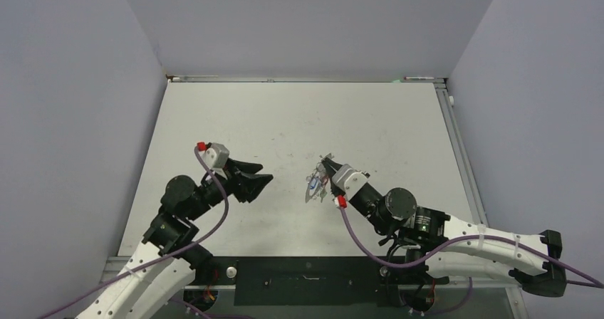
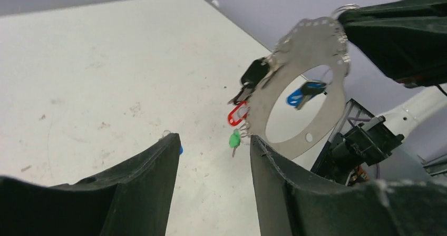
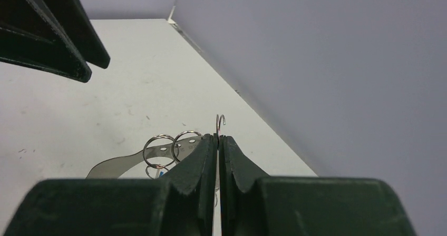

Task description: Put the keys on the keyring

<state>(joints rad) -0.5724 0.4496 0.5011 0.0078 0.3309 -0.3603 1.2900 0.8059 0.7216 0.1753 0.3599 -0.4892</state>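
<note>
The keyring (image 2: 310,42) is a flat silvery oval band with small holes along its edge. My right gripper (image 2: 343,16) is shut on its top edge and holds it upright above the table. Keys with black (image 2: 254,72), red (image 2: 237,113), green (image 2: 234,139) and blue (image 2: 303,95) tags hang from it on small split rings (image 3: 158,150). My left gripper (image 2: 213,137) is open and empty, just left of the keyring's lower edge. A small blue-tagged piece (image 2: 181,150) with a ring peeks out behind the left finger. From above, the keyring (image 1: 315,184) hangs between both grippers (image 1: 265,180) (image 1: 329,166).
The white table (image 1: 299,119) is scuffed and walled by grey panels on three sides. A metal rail (image 1: 456,141) runs along its right edge. A black plate (image 1: 306,280) lies between the arm bases at the near edge.
</note>
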